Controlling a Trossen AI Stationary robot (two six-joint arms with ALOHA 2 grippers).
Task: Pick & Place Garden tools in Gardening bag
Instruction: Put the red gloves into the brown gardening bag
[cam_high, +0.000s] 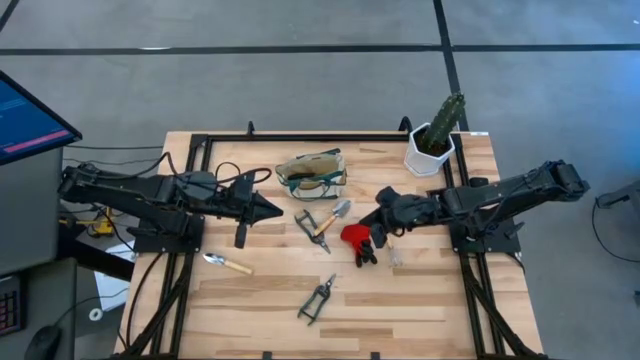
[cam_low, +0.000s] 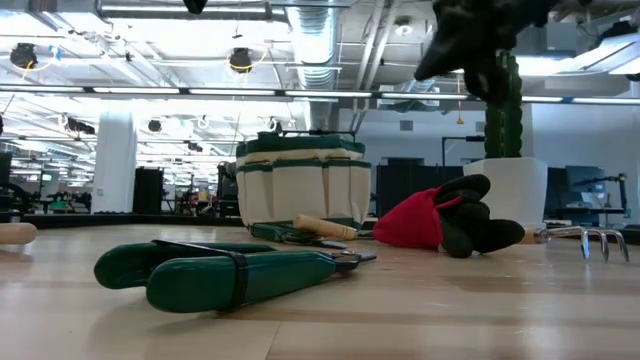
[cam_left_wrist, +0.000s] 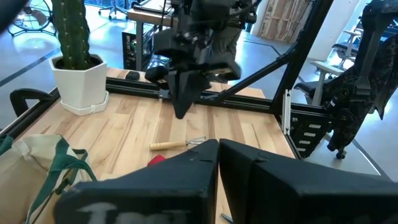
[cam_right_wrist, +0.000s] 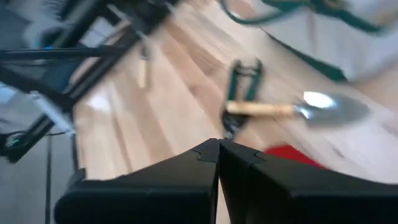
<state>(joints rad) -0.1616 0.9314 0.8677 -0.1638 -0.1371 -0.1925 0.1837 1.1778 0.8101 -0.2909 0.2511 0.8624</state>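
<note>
Wooden slats make up the counter (cam_high: 420, 290), seen from above. The gardening bag (cam_high: 312, 173) stands toward twelve o'clock of its middle, empty of tools as far as can be seen. Just at five o'clock of the bag lie the wooden-handled trowel (cam_high: 332, 219) and green-handled shears (cam_high: 307, 222), crossing. The red and black glove lies at three o'clock of them. A second trowel (cam_high: 228, 263) rests at nine o'clock and the pruning shears (cam_high: 317, 299) at six o'clock. The left gripper (cam_high: 272, 208) hovers at nine o'clock of the bag, its jaws pressed together on nothing. The right gripper (cam_high: 366, 219) hangs well above the red and black glove, jaws likewise together and empty. A white pot with a cactus (cam_high: 436, 140) stands at one o'clock.

From counter height, the pruning shears (cam_low: 215, 272) lie nearest, the bag (cam_low: 302, 184) upright behind, the red and black glove to three o'clock, and a small rake (cam_low: 588, 238) beyond it.

The left wrist view shows its own fingers (cam_left_wrist: 186, 180) meeting, the right arm facing it, the cactus pot (cam_left_wrist: 76, 71) and the rake (cam_left_wrist: 177, 144).

The right wrist view shows its fingers (cam_right_wrist: 193, 180) meeting over the red glove (cam_right_wrist: 292, 155), with the trowel (cam_right_wrist: 298, 108) ahead.
</note>
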